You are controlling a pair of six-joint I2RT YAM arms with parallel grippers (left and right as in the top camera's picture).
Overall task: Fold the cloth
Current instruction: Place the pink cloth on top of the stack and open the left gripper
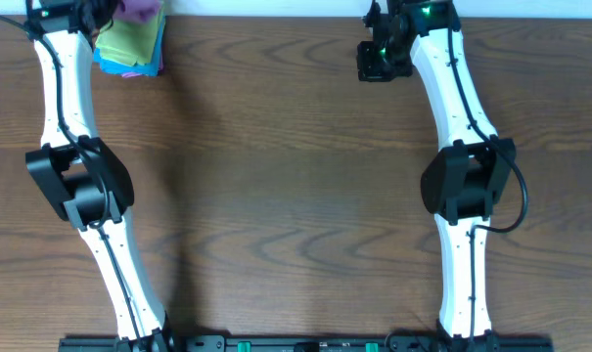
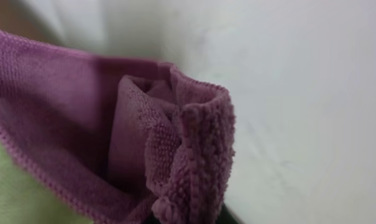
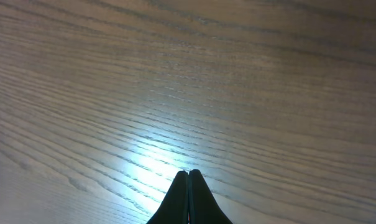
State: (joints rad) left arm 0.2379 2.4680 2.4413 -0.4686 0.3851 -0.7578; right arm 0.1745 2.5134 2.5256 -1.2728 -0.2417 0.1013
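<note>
Plainly the cloth (image 2: pixel 175 143) is a soft, light, limp thing. Its nubby lilac weave bunches and rolls over itself right in front of the left wrist camera, so it should sag from any hold, cling a little rather than slip, and take no harm from a firm pinch. For folding, the best hold is probably a corner or the stitched hem, since a grab in the middle only gathers a wad. A puckered fold of it sits at 6 o'clock in that close view, where the left gripper (image 1: pixel 108 12) closes. I therefore judge those jaws clenched on the cloth, though the fingers themselves are hidden under the fabric. Beyond it lies a yellow-green cloth (image 2: pixel 13 186) at 8 o'clock, with a white wall (image 2: pixel 299 93) behind. From above, both arms start at the near edge of the table (image 1: pixel 276 196), at 7 and 5 o'clock, bend at the elbow and stretch to the far edge. The left one reaches 11 o'clock, where the cloth lies at the far side of a small stack that includes a blue cloth (image 1: pixel 129 68). The right gripper (image 3: pixel 189 196) hangs at 1 o'clock over bare wood, pressed shut on nothing, well apart from the stack.
</note>
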